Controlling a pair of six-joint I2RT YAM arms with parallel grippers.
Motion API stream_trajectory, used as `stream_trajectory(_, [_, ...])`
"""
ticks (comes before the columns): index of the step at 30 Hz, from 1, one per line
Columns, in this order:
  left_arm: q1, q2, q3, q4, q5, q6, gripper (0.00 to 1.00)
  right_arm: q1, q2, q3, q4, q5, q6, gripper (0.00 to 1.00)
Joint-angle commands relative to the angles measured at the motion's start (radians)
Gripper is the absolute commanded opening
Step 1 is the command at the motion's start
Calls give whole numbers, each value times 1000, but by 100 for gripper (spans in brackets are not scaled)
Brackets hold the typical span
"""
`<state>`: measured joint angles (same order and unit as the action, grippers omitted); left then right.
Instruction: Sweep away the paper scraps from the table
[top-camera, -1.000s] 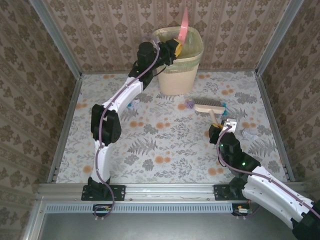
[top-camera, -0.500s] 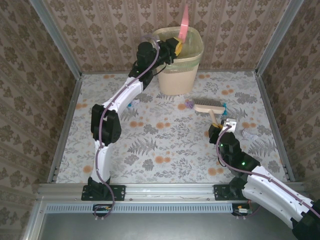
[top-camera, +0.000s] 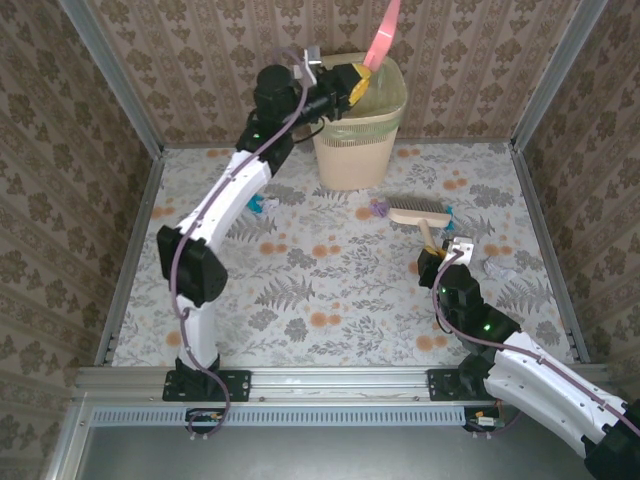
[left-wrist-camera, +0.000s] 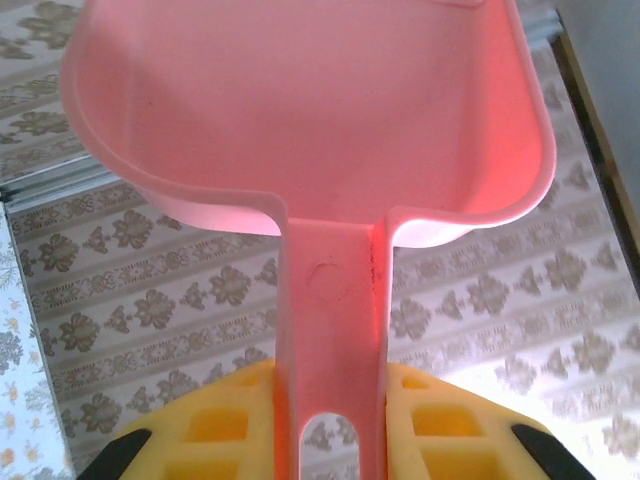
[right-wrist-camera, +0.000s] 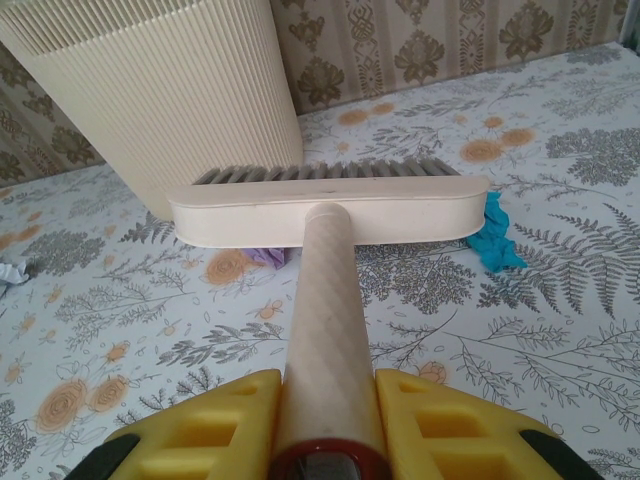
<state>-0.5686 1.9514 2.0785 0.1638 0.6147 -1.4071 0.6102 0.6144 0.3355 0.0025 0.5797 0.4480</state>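
Left arm has swung up and back since a second ago, lifting the pink plastic dustpan (top-camera: 383, 40) higher above the cream ribbed waste bin (top-camera: 358, 150); right arm and brush unchanged

Left gripper (top-camera: 350, 82) jaws clamped on the dustpan handle, pan upright over the bin mouth. Right gripper (top-camera: 433, 260) jaws clamped on the handle of the cream hand brush with grey bristles (top-camera: 418, 212), brush head held above the table (top-camera: 330, 290) just in front of the bin.

Paper scraps are on the cloth: a teal scrap (top-camera: 449, 212) below the brush head's right end, a lilac scrap (top-camera: 378, 209) at its left end, a white scrap (top-camera: 497, 268) near the right gripper, a bluish scrap (top-camera: 262, 205) under the left arm.

Scraps look very light, soft and crumpled, likely to roll or skitter under the bristles. Better to push them with the brush than to pinch them.

Bin has a greenish liner, contents cannot be told from here. Pan face in the left wrist view looks bare
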Motion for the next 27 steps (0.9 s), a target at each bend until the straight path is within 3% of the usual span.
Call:
stream_trajectory(1, [-8,-127,-69,-106,108,210,0,-6,-19,20,42,28,0,0])
stream_trajectory(8, [-15,-470,-398,-401,35,608,0,-6,-20,16,50,2,20,0])
stream_trajectory(15, [-46,-756,-647,-751,-331,938,0,-7,-16,7,67,-24,64,0])
stream_trajectory(19, [-64,-883,-823,-805,-422,1018,0,-7,-33,2,74,-37,73,0])
stream_trajectory(27, [-148,-996,-1110,-817,-631,1020,0,-9,-65,-21,130,-73,57,0])
